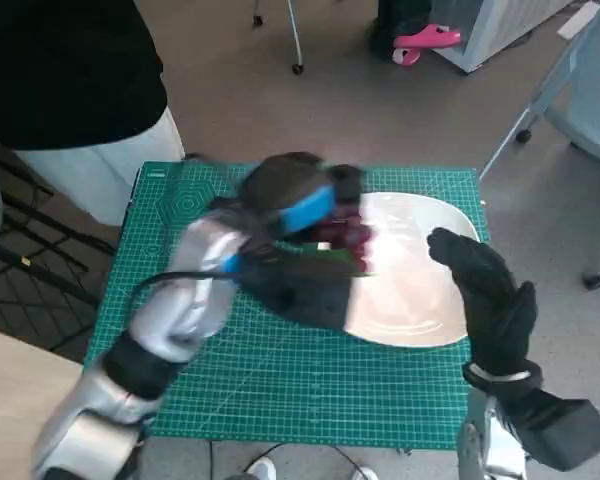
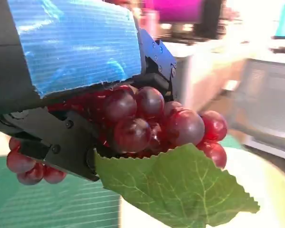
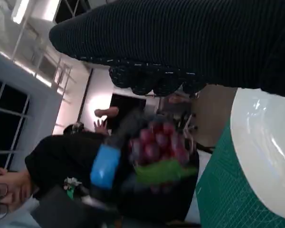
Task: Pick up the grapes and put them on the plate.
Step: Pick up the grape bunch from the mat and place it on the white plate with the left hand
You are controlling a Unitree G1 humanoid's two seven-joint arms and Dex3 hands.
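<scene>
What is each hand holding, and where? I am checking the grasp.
Left hand grips the grapes around the top of the bunch, leaf hanging free. Right hand holds nothing.

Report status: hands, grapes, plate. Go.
Left hand grips the grapes, lifted at the plate's edge. Right hand open, over the plate's right edge, holds nothing. Nothing seen blocking the plate.

A green cutting mat (image 1: 280,390), seemingly covering the table, carries a white plate (image 1: 420,300).

left hand (image 1: 300,205): motion-blurred | grapes (image 1: 352,236): mostly hidden beneath it
</scene>
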